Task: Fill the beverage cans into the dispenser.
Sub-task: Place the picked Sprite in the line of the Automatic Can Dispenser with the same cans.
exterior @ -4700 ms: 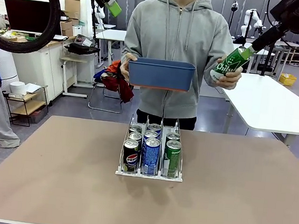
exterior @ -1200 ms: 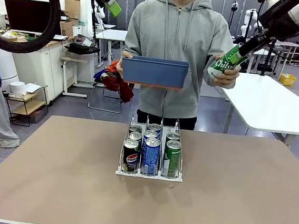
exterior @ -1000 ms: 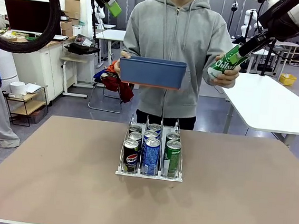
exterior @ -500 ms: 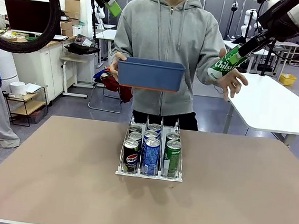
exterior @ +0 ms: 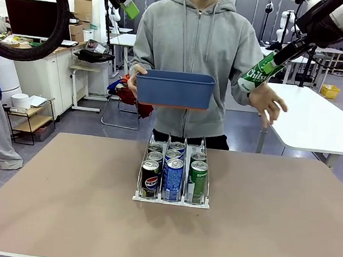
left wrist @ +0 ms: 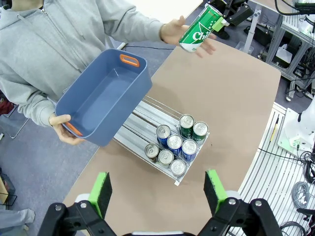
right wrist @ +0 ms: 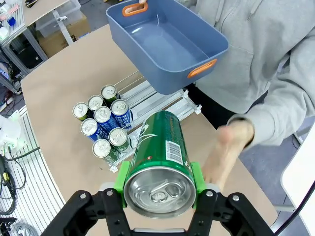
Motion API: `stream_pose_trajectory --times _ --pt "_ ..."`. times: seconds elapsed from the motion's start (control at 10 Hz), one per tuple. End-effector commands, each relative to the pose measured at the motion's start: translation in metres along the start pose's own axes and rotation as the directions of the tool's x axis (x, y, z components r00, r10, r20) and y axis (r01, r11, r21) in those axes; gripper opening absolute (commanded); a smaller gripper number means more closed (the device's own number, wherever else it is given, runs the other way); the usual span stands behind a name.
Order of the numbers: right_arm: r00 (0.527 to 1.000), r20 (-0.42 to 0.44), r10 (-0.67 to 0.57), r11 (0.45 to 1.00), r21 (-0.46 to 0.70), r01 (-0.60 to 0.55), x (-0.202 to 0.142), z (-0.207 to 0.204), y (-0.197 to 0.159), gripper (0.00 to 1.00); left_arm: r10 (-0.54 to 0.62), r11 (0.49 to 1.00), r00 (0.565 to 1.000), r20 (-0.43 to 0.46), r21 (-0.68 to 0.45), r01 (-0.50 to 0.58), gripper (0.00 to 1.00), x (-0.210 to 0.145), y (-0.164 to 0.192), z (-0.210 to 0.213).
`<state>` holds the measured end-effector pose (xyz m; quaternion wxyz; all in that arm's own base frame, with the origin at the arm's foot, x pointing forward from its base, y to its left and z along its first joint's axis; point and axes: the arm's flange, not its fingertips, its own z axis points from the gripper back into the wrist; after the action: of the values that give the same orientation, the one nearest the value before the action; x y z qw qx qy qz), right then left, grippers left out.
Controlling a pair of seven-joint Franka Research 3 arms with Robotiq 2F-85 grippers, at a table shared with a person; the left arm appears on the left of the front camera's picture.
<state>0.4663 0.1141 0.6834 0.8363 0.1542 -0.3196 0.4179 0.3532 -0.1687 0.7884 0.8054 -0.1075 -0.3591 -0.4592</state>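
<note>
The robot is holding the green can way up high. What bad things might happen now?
The right end effector grips the green can only near its top, high above the floor, so a slip could drop it. The person's hand is open just below, so it might get bumped. The dispenser already has cans in every lane's front, and the person's blue bin hangs above its back, so getting the can in might knock something.
</note>
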Motion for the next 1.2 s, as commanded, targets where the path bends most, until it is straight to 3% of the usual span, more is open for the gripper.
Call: stream_pose_trajectory --times 0.0,0.1,0.4,0.7,1.1 --pt "1.000 0.005 0.003 1.000 -0.002 -0.003 0.001 0.001 0.001 0.00 0.003 1.000 1.000 0.005 -0.013 -0.003 1.00 -0.003 0.001 0.000" --pt "1.000 0.000 0.000 1.000 0.000 0.000 0.000 0.000 0.000 0.58 0.003 1.000 1.000 0.005 -0.013 -0.003 1.00 -0.003 0.001 0.000" --pt "0.997 -0.077 0.016 0.999 0.037 -0.013 -0.015 0.024 0.019 0.58 0.003 1.000 1.000 0.005 -0.013 -0.003 1.00 -0.003 0.001 0.000" --pt "0.970 -0.230 0.078 0.994 0.094 -0.058 -0.053 0.034 0.049 0.58 0.003 1.000 1.000 0.005 -0.013 -0.003 1.00 -0.003 0.001 0.000" --pt "0.942 -0.337 0.010 0.998 0.066 0.013 -0.122 -0.039 0.099 0.58 0.003 1.000 1.000 0.005 -0.013 -0.003 1.00 -0.003 0.001 0.000"
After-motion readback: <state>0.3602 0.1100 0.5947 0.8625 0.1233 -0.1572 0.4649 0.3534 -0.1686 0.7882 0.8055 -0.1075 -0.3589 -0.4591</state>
